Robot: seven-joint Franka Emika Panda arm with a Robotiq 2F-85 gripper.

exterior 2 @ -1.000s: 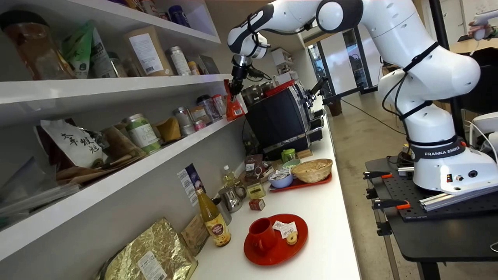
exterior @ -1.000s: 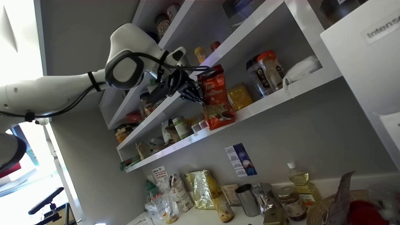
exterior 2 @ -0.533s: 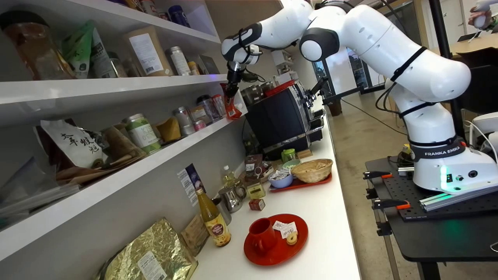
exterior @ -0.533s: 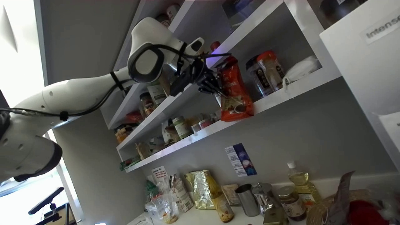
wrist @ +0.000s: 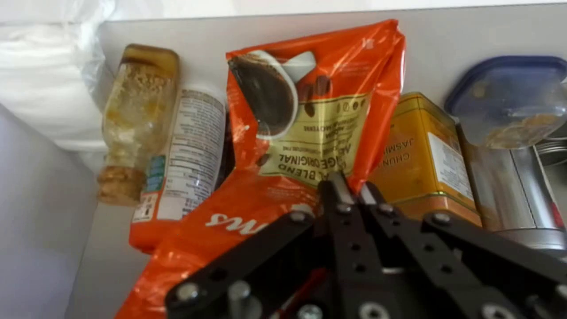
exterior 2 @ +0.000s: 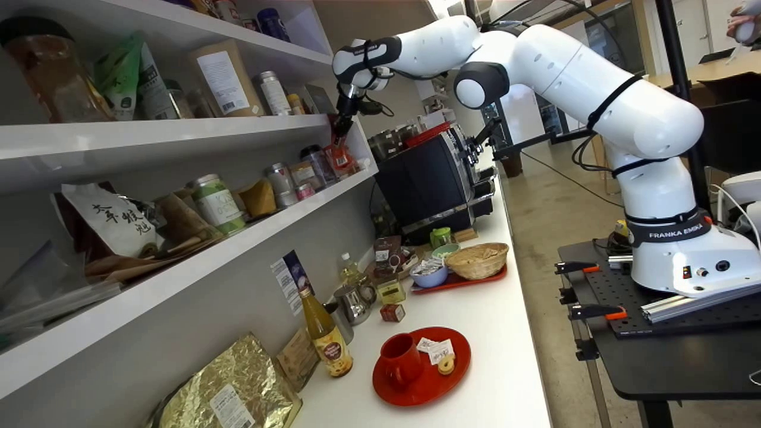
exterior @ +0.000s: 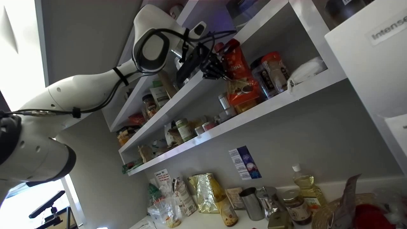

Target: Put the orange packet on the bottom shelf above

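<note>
Packet [wrist: 288, 155], orange, lay at ten o'clock from the claw [wrist: 352, 186] in the wrist view, its long axis bending from twelve toward seven; the claw was clenched on its side edge. In an exterior view the bottom shelf [exterior: 241, 119] ran below it at six o'clock, probably the way to lower; contact was unclear. Its foot had overlapped the shelf's front moments earlier; now it was farther inward, with a yellow tin [exterior: 248, 105] showing beneath.

Glare upper left in an exterior view, dim wall [exterior: 286, 133], glinting orange packet [wrist: 270, 190]
</note>
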